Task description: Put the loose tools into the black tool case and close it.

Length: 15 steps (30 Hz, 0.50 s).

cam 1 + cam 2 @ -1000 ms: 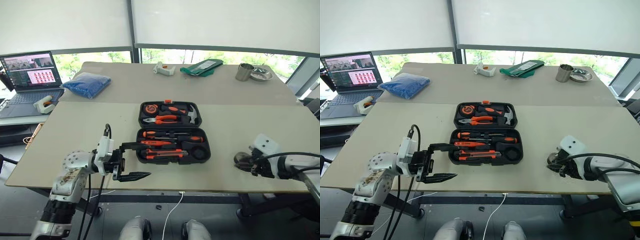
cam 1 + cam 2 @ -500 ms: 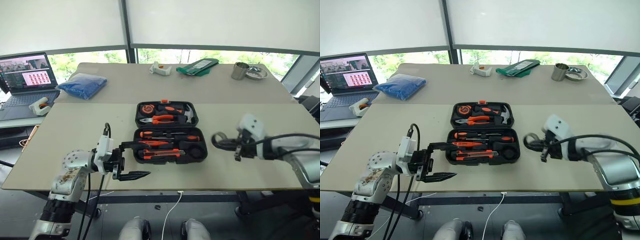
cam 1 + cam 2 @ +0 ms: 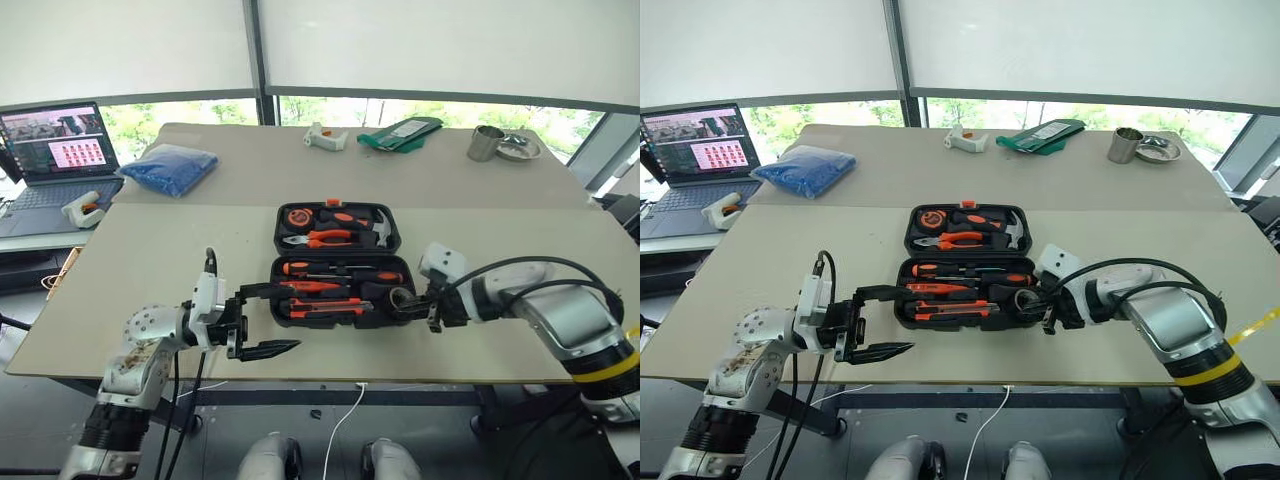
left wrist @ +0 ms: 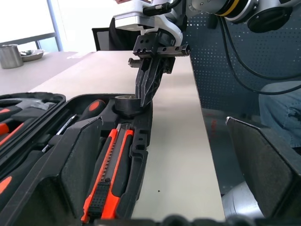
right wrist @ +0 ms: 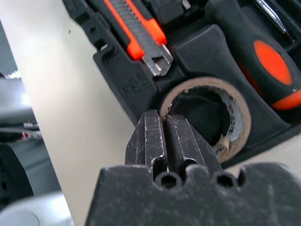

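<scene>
Black tool case (image 3: 340, 262) lies open and flat near the middle of the front table (image 3: 150, 260), its two halves spread side by side with the hinge between them. In the far half sit the round tape measure (image 3: 298, 216), the orange-handled pliers (image 3: 322, 239) and the hammer (image 3: 372, 226). In the near half I see a black-and-orange screwdriver (image 3: 345, 271) along the hinge side, a slim orange screwdriver (image 3: 315, 286) below it, and the orange-and-black utility knife (image 3: 330, 306) in the slot closest to me, its metal tip pointing toward the right end. At that right end the small dark tape roll (image 5: 207, 115) lies in its round recess, cardboard core showing. My right gripper (image 5: 167, 141) is angled down at the roll, its two black fingers pressed together with the rim of the roll caught between their tips; from the left wrist view the fingertips come down right at the roll's edge, at the corner of the case. My left gripper (image 3: 258, 320) hangs off the front left corner of the case, pointing toward it, fingers spread wide and gripping nothing, just short of the case wall. On the far table lie a blue bag (image 3: 172, 168), a green pouch (image 3: 402, 133) and a metal cup (image 3: 487, 143), and a laptop (image 3: 50, 150) stands open at the left.
</scene>
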### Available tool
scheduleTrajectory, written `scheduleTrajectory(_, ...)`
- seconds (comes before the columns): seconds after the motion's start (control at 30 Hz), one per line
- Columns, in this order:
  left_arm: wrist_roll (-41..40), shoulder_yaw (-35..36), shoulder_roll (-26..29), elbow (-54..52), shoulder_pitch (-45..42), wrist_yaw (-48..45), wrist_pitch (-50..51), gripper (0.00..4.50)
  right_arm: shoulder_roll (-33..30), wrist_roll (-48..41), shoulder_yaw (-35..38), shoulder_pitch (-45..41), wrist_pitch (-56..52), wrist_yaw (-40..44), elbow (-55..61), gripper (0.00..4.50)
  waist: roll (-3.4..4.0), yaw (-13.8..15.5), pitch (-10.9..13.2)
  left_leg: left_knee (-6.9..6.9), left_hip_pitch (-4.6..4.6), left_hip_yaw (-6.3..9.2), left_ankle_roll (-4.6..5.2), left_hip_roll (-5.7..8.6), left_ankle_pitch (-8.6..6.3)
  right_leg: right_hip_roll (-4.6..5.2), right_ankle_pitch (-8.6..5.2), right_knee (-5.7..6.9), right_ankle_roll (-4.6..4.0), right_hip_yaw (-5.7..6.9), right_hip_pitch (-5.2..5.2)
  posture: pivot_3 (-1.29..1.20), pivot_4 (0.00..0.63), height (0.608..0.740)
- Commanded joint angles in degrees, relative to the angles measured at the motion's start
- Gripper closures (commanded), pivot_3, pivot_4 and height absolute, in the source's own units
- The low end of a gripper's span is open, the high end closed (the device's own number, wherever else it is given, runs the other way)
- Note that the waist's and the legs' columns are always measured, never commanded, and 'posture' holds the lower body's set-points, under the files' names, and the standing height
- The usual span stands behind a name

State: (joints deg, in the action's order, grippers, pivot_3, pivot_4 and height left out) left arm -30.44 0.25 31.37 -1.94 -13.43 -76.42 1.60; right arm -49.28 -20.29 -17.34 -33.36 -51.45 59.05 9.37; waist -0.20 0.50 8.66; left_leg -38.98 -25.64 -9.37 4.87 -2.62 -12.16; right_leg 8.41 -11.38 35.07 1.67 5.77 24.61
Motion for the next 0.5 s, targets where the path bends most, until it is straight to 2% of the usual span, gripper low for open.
scheduleTrajectory(0.03,0.15,0.96,1.32,-1.25,-0.95,-0.36,-0.92,0.0,-0.07,1.11,-0.27,-2.07,-0.72,0.41,0.13,3.61,0.0,0.06,0.0,0.0,0.0,0.01,0.0,0.0,0.0,0.0,-0.01,-0.01,0.0,0.01,0.01,0.0,0.15,0.74)
scheduleTrajectory(0.07,0.15,1.14,1.68,-0.76,-1.43,-0.51,-0.84,0.0,0.27,1.33,-0.22,-2.55,-0.37,0.38,-0.09,3.13,0.0,0.07,0.0,0.0,0.0,0.0,0.0,0.0,0.0,0.0,-0.01,-0.02,0.01,0.01,0.03,0.0,0.15,0.74)
scheduleTrajectory(0.17,-0.02,1.68,2.56,0.15,-2.8,0.12,0.06,0.0,-0.05,1.04,0.35,-3.77,-0.32,1.65,0.07,2.17,0.0,0.15,0.0,0.0,-0.01,0.0,-0.01,0.01,-0.01,0.01,-0.04,-0.02,0.05,0.01,0.05,0.0,0.15,0.74)
scheduleTrajectory(0.33,1.82,3.15,5.65,3.76,-5.1,6.7,7.38,0.0,-2.08,-5.15,9.58,-5.42,-0.26,5.49,-0.24,0.49,0.0,0.1,0.0,0.0,-0.23,-0.03,-0.01,0.01,0.01,0.0,0.05,0.02,0.04,-0.02,0.28,0.0,0.15,0.74)
scheduleTrajectory(0.4,3.46,4.01,5.78,7.06,-7.16,11.64,10.1,0.0,-2.31,-5.28,13.26,-5.39,1.78,4.45,-3.84,0.49,-0.01,0.15,0.0,-0.02,-0.4,-0.02,-0.02,0.02,0.04,-0.02,0.24,0.06,0.33,-0.01,0.38,0.0,0.15,0.74)
scheduleTrajectory(0.43,4.83,4.16,5.84,8.77,-8.25,14.26,11.33,0.5,-2.48,-3.75,14.02,-5.23,4.01,3.29,-6.09,0.45,-0.02,0.21,0.01,-0.03,-0.42,-0.01,-0.01,0.02,0.05,-0.03,0.27,0.05,0.38,0.0,0.37,0.0,0.15,0.74)
scheduleTrajectory(0.5,6.83,4.39,5.29,12.3,-10.83,19.0,13.42,0.97,-2.34,0.08,14.1,-5.12,8.77,0.46,-10.8,0.45,-0.06,0.23,0.03,-0.04,-0.41,0.0,-0.01,0.03,0.04,-0.04,0.28,0.02,0.41,0.05,0.39,0.0,0.15,0.74)
